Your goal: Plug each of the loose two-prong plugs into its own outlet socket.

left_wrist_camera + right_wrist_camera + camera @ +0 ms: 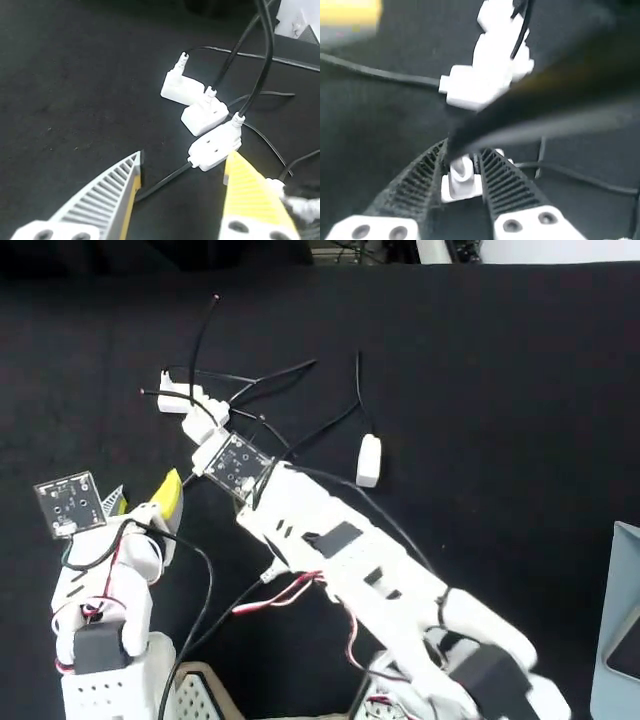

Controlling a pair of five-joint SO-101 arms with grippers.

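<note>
Clamping white plug (461,177) in right end effector (461,152), near socket (205,408) at upper left of frame; left end effector (140,500) spread apart. Risking misaligned prongs shoving loose socket across surface (480,390).

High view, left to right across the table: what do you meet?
Square board → left gripper → second square board → lone white plug → grey object at the right edge.

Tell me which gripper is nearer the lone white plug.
Right. The right gripper, shut on a second plug, is across the cables from the lone plug; the left gripper sits farther off.
</note>
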